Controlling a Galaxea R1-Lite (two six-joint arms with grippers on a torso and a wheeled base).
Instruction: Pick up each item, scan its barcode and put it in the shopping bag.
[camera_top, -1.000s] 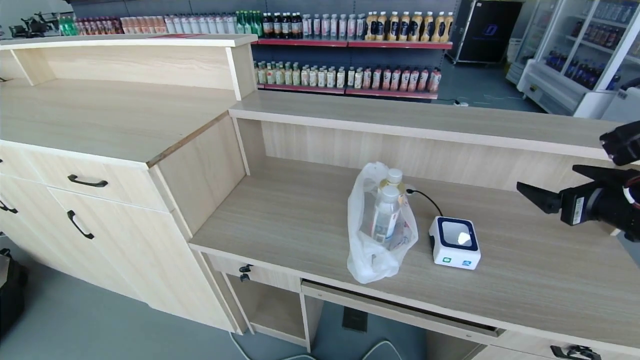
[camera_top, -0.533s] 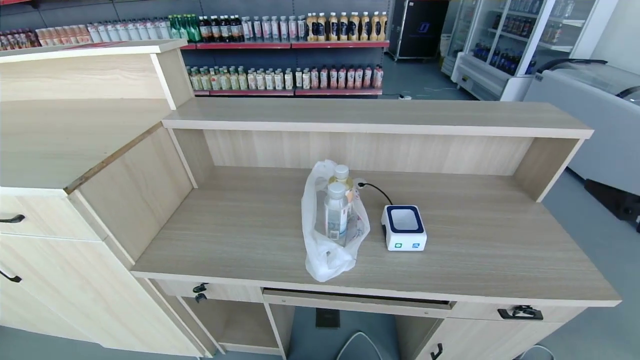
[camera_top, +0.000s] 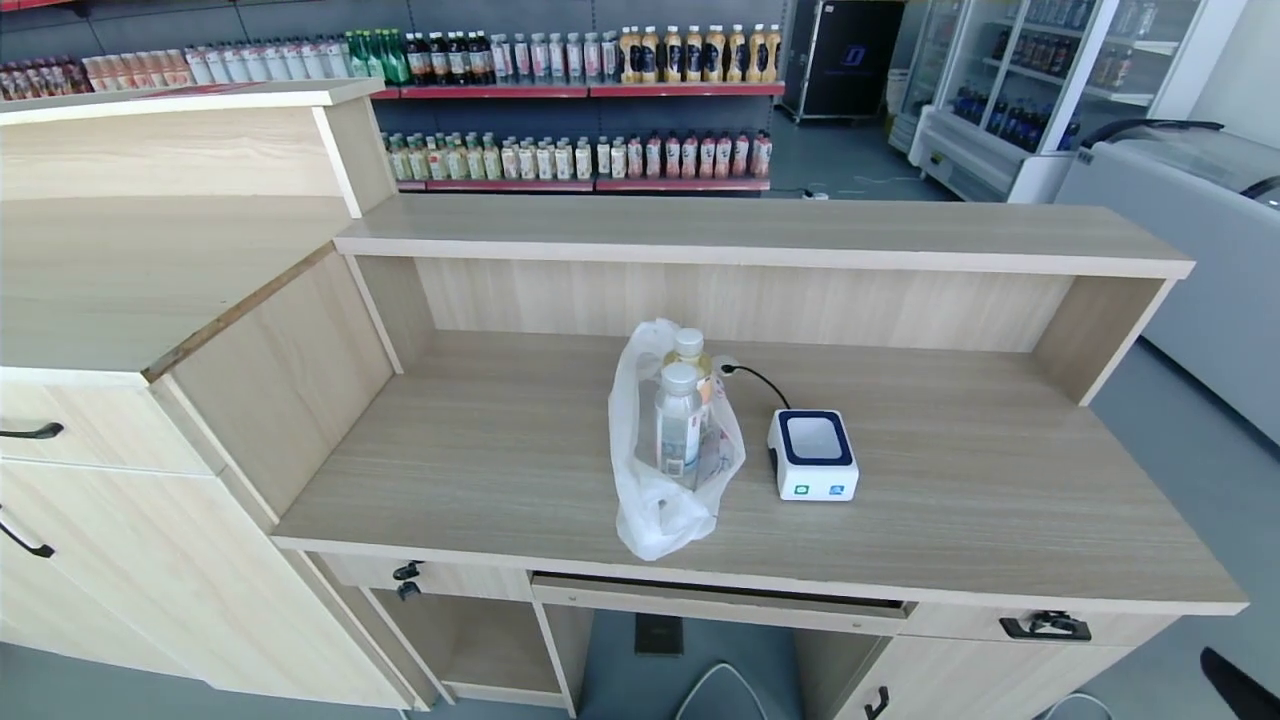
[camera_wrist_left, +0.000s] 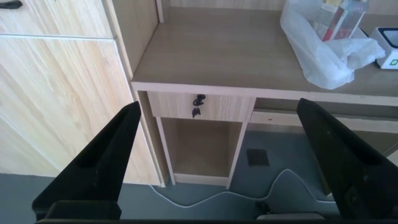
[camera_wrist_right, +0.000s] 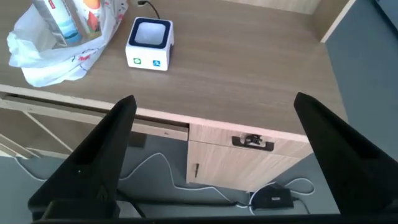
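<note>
Standing upright inside the white shopping bag (camera_top: 650, 520), just beside the scanner (camera_top: 812, 452) on the counter (camera_top: 1000, 520), two bottles (camera_top: 679, 430) look already packed, so the job seems done. The left gripper (camera_wrist_left: 217, 149) and right gripper (camera_wrist_right: 211, 155) hang low, fingers spread wide, holding nothing.

From my station I see: a light wooden desk (camera_top: 500, 470) with a raised ledge (camera_top: 760, 235) along its far edge; a taller cabinet (camera_top: 120, 270) adjoining on the left; stocked drink shelves (camera_top: 560, 60) far behind; glass-door coolers (camera_top: 1010, 90) and a chest freezer (camera_top: 1180, 160) at far right.
</note>
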